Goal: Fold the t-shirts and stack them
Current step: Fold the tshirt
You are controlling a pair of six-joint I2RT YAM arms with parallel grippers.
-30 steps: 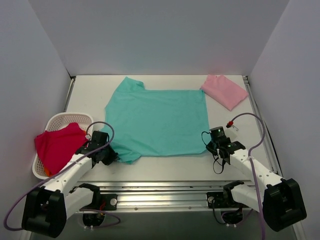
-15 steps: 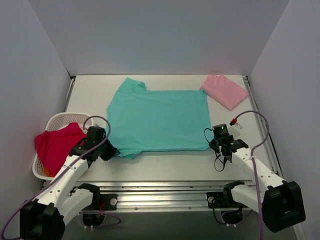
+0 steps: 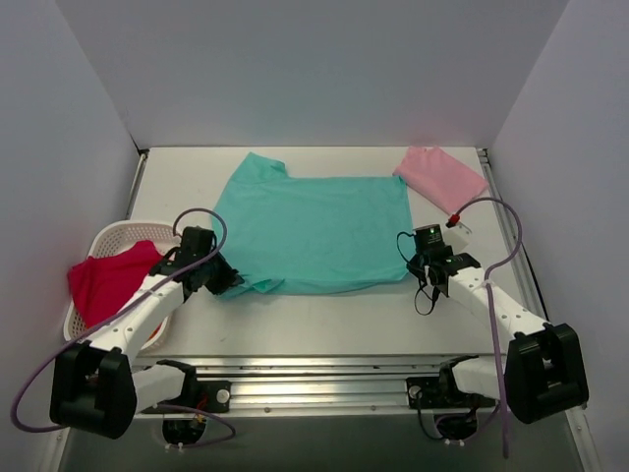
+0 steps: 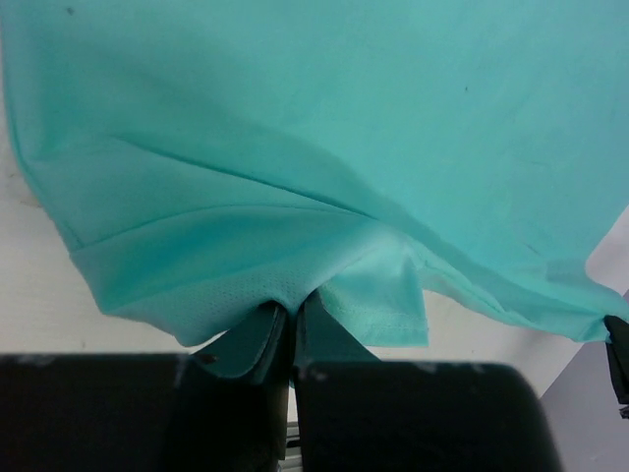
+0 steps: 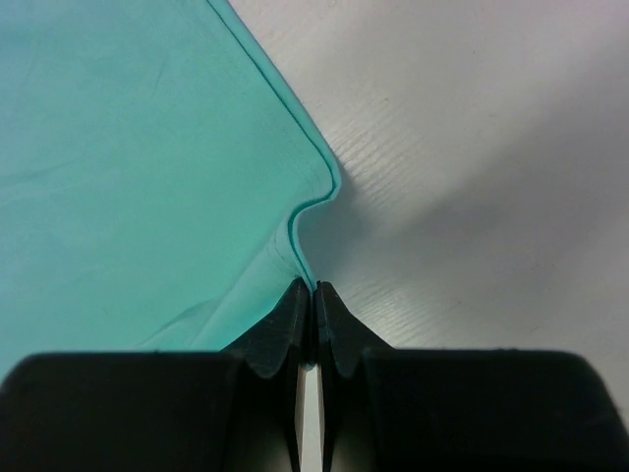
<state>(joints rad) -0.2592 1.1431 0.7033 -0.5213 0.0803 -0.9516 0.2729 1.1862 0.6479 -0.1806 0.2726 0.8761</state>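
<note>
**While its near hem is pinched at 2 corners, the teal-green t-shirt (image 3: 319, 231) lies ready to fold**

Because a clean fold needs the hem carried evenly, each arm holds 1 near corner. The left gripper (image 4: 293, 313) has its fingers pressed together on a bunched tuck of fabric at the near-left corner. There the cloth gathers into creases that run away from the grip. The right gripper (image 5: 314, 290) is likewise clamped on the shirt, its fingers closed on the hem edge at the near-right corner, and the seam curls up into them off the counter (image 3: 334, 324).

From those 2 grips the shirt spreads away toward the far wall, mostly flat, with 1 sleeve showing at the far left. Its near edge looks slightly lifted and rumpled on the left side, tidier on the right.

The pale pink t-shirt (image 3: 442, 179) sits folded at the far right, just beside the teal one's far corner, probably as the base of the stack. A white basket (image 3: 118, 234) holding a red cloth (image 3: 108, 285) stands to the left, apart from both shirts.
</note>
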